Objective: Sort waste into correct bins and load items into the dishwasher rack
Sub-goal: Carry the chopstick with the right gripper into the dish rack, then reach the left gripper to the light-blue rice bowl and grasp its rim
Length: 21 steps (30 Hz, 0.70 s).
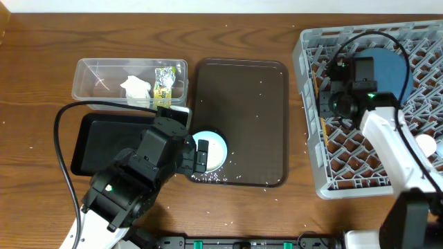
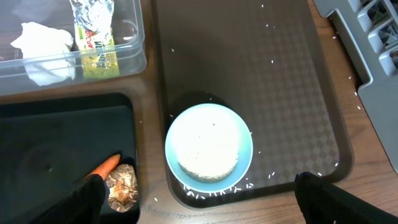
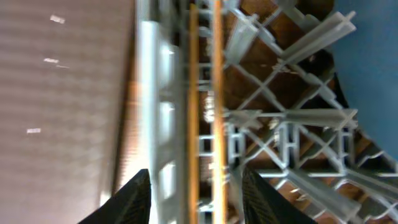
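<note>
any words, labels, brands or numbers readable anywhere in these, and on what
Snack wrapper in the clear tub: red and dark print, too small and blurred to read.
Brown tray, black tray, blue cup, rack: no text, numbers or signs visible.

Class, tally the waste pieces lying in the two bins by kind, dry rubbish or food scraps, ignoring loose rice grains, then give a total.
Dry rubbish: 2, white tissue and snack wrapper, in the clear tub
Food scraps: 2, carrot and brown lump, in the black tray
Total: 4
</note>
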Available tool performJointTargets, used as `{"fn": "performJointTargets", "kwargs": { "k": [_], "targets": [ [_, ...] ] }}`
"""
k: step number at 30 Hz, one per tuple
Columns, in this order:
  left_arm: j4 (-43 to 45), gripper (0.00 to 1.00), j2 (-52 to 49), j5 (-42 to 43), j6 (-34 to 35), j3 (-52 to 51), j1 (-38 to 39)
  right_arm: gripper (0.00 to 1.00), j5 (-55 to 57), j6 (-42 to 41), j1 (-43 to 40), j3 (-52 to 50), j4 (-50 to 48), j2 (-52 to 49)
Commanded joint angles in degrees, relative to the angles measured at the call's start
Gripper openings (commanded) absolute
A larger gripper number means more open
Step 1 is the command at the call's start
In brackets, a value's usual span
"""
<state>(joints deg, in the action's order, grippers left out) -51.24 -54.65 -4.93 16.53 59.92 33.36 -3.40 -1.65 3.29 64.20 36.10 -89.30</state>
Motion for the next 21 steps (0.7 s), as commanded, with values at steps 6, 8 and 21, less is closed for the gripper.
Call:
{"fn": "performJointTargets", "kwargs": {
  "k": [6, 8, 21],
  "targets": [
    [-0.15, 0.98, -0.02, -0.68, 0.09, 1.16, -0.35, 0.45, -16.2, -5.66, 0.63, 0.28, 4.37, 17.9],
    [-0.15, 0.98, -0.02, -0.68, 0.09, 1.16, -0.35, 0.45, -16.48, -5.6, 1.77, 0.28, 6.1, 21.24],
    [-0.15, 0.98, -0.02, -0.68, 0.09, 1.16, -0.35, 0.49, -9.53, -5.6, 5.9, 0.28, 12.7, 30.58]
  ]
}}
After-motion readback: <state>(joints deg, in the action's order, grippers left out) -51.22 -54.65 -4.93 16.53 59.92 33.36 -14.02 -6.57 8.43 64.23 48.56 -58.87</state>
